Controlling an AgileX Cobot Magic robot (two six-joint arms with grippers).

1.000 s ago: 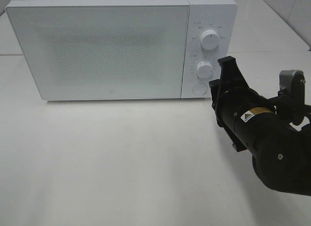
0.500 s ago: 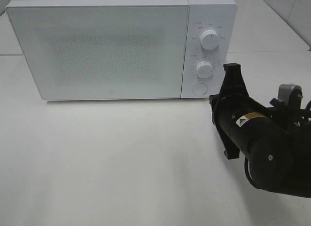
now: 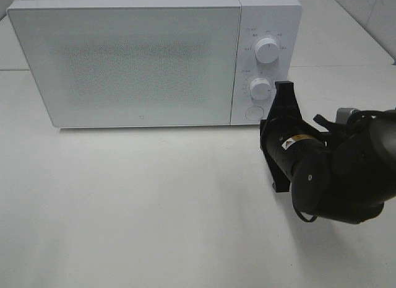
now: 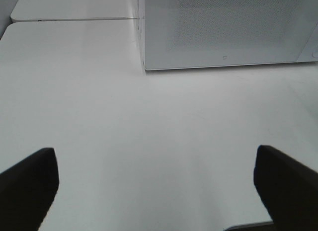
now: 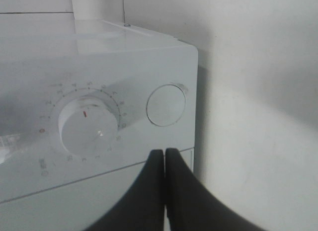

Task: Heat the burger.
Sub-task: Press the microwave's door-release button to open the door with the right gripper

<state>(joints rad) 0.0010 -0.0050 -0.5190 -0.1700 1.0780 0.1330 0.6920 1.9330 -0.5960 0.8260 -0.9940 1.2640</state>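
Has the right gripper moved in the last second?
Yes. The right gripper, on its arm, has shifted left and slightly down in the high view, judged against the microwave button.

The right claw (image 5: 165, 154) has its two dark fingers (image 5: 144, 196) pressed flat together, with only a thin seam between them. The tips sit just in front of the white microwave (image 5: 99, 57), close to its round push button (image 5: 166, 105); contact cannot be told. Beside the button is a white dial (image 5: 88, 126) with a small red mark, ringed by faint printed ticks. The pale bench (image 5: 258, 151) shows past the microwave's corner.
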